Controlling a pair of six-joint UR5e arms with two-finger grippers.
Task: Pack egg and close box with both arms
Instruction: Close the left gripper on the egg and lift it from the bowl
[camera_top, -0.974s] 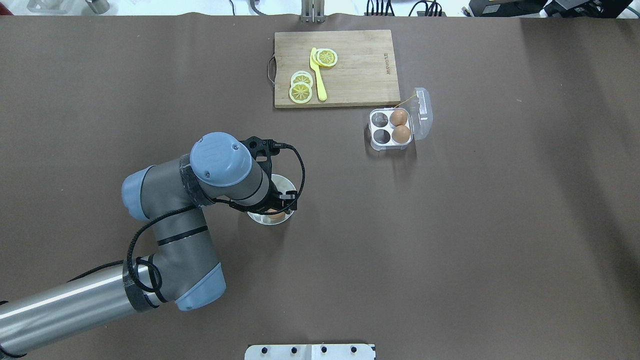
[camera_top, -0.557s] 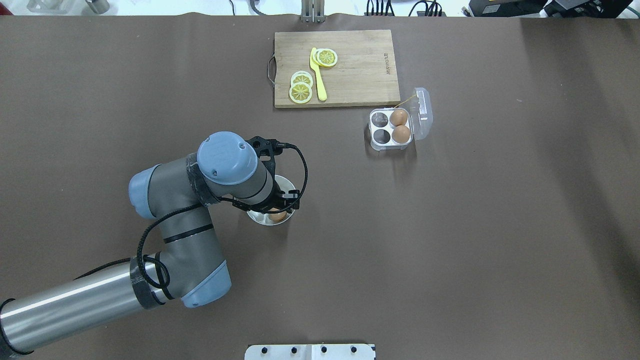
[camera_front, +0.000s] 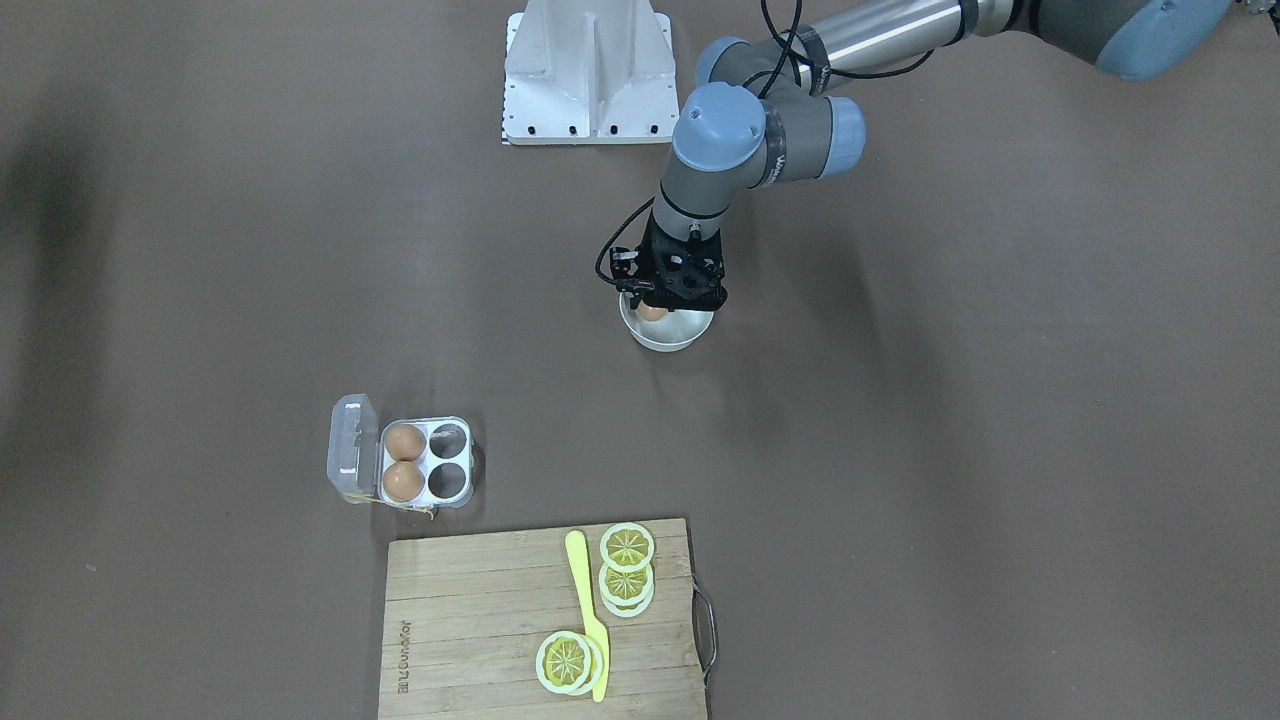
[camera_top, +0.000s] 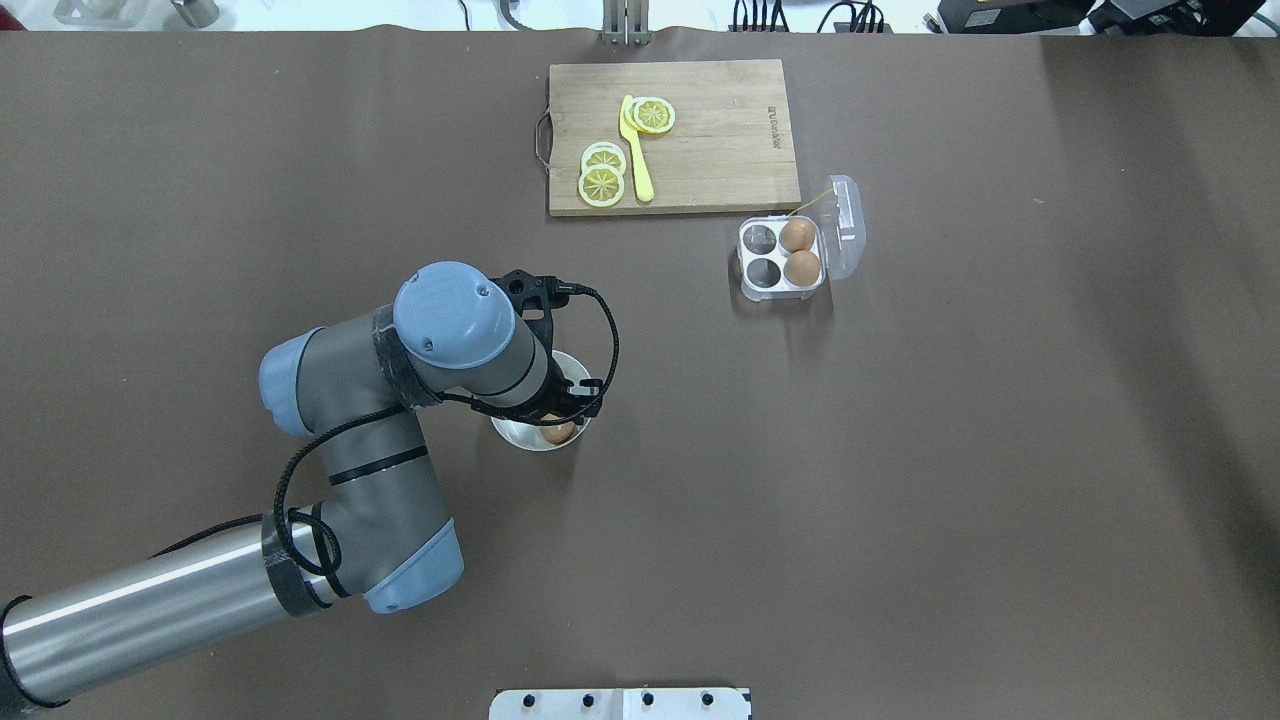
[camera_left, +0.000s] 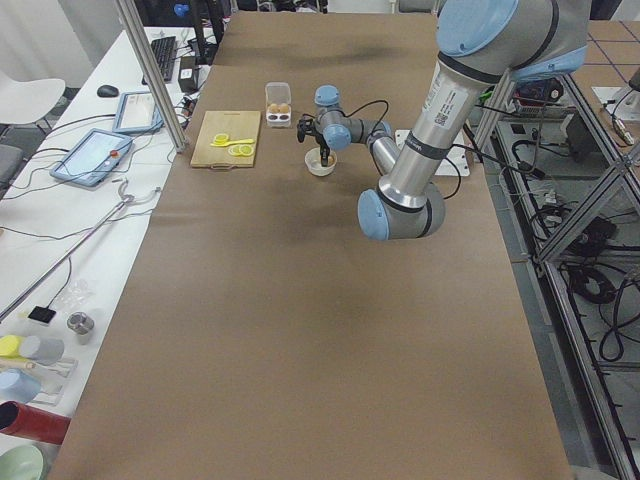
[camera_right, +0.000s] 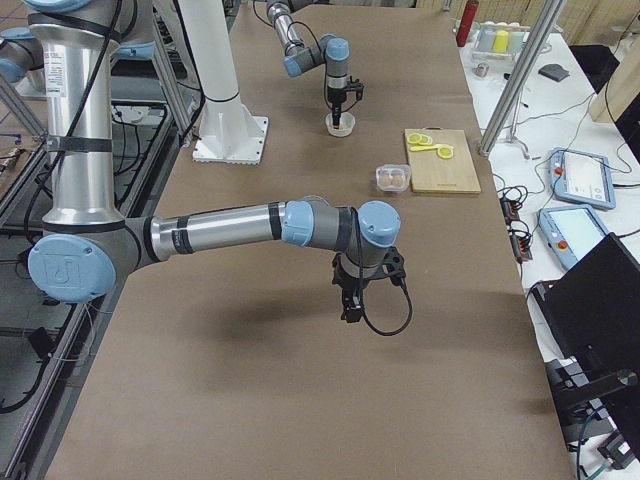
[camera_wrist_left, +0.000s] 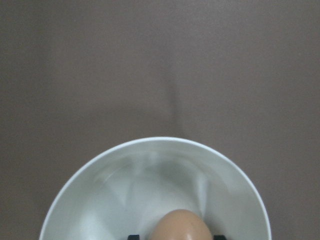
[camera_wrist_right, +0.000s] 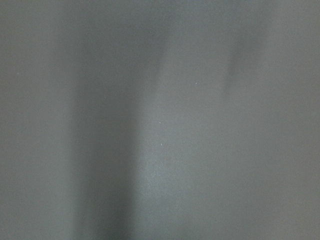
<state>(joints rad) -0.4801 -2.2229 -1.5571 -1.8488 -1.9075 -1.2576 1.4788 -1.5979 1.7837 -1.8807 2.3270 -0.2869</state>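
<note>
My left claw (camera_front: 653, 307) reaches down into the white bowl (camera_wrist_left: 100, 170) on the desk (camera_top: 900, 450). It is closing on the egg (camera_wrist_left: 180, 226), with a fingertip at each side, inside the bowl's rim. The box (camera_front: 427, 463) stands well away from the bowl with its clear lid open and two more eggs (camera_front: 404, 441) in the cells farther from the bowl. My right claw (camera_right: 350, 305) hangs over the desk, far from the bowl; I cannot tell whether it is released or clenched.

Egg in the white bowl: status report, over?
Left gripper in bowl, straddling egg, grip unclear. Right gripper above table, state unclear. Box open, two cells free.
</note>
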